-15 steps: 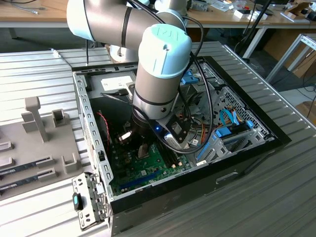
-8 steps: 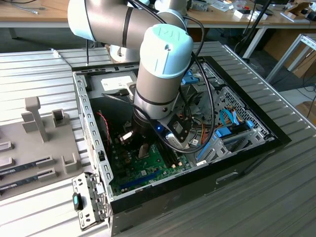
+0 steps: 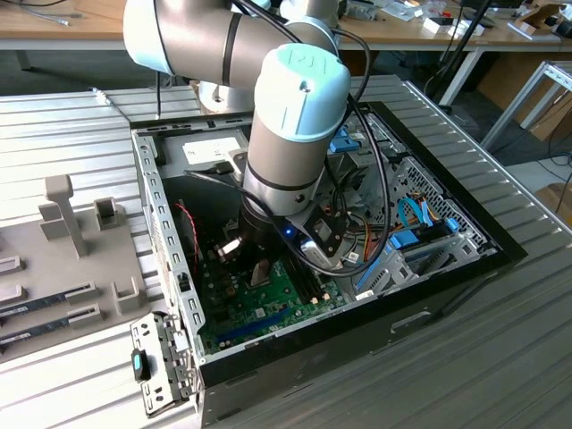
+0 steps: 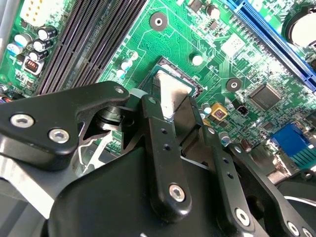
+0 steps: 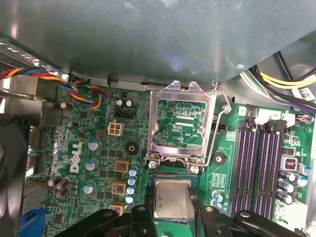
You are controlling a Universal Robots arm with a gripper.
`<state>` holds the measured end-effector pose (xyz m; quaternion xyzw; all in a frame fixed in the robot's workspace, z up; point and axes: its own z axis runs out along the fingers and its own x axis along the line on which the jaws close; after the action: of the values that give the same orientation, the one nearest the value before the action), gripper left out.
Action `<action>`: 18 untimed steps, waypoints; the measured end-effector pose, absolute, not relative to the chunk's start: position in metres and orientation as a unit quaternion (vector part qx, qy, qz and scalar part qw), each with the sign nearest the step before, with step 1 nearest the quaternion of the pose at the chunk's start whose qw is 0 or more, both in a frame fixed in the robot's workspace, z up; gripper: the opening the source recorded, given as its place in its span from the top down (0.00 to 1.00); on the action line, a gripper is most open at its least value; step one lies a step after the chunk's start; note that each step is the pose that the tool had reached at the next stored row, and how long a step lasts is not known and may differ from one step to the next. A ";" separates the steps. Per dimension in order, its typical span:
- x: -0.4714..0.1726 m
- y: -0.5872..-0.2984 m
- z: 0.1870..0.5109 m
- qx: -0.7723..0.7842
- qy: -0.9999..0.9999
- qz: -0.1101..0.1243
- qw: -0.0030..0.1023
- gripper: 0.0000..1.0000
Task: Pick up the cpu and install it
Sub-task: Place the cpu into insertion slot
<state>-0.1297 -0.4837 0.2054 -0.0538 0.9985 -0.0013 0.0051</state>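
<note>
cpu (image 5: 173, 196) gripped by its edges at the motherboard socket

On the exterior view's left, grey holders (image 3: 67, 214) stand on the table (image 3: 54, 116); to their right sits the open computer case (image 3: 154, 210), with the arm reaching down into it. Over the motherboard (image 5: 98, 148) the end effector (image 5: 173, 211) is closed narrowly on two opposite edges of the cpu, level beside the flipped-open load plate (image 5: 180, 123); whether it is seated is unclear. It is probably light, rigid and delicate underneath, so the edges are the safest hold.
</note>
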 end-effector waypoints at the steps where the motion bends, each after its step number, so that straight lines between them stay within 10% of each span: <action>1: -0.130 -0.484 0.205 -0.054 0.999 -0.001 0.005 0.62; 18: -0.128 -0.484 0.199 -0.053 0.999 -0.001 0.002 0.65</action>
<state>-0.1278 -0.4837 0.1994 -0.0535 0.9986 -0.0010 0.0017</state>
